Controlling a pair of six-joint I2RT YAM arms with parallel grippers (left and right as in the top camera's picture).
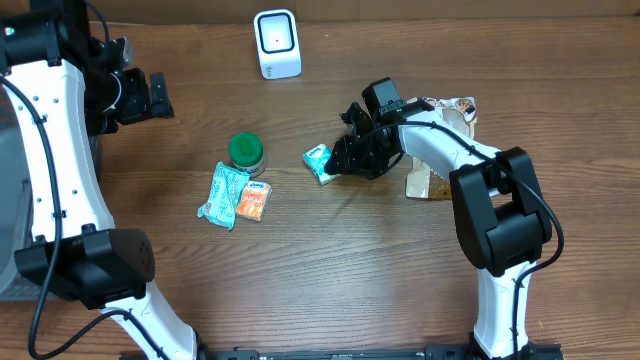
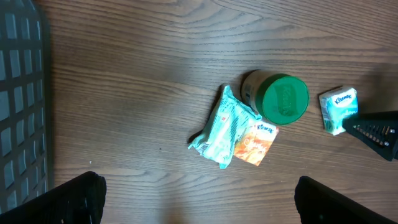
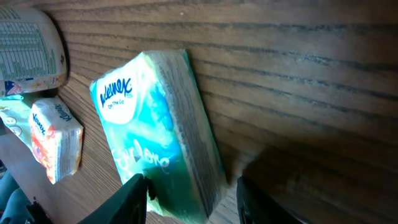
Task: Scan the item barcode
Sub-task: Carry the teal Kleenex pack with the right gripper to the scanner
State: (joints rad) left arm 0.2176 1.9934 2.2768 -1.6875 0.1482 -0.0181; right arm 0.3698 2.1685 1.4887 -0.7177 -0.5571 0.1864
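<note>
A teal Kleenex tissue pack [image 1: 318,162] lies on the wooden table, right of centre. My right gripper [image 1: 336,166] reaches it from the right and is closing on it. In the right wrist view the pack [image 3: 149,124] sits between the jaws of that gripper [image 3: 193,199]. The left finger is beside its printed face and the right finger stands close against its side. A white barcode scanner [image 1: 277,43] stands at the back of the table. My left gripper [image 1: 155,97] hangs open at the far left, with its fingertips [image 2: 81,199] wide apart over bare wood.
A green-lidded jar [image 1: 246,152], a pale teal packet [image 1: 222,194] and an orange tissue pack [image 1: 254,200] lie left of the teal tissue pack. Brown packaged goods [image 1: 428,182] sit under the right arm. A grey grid basket [image 2: 22,112] borders the left edge.
</note>
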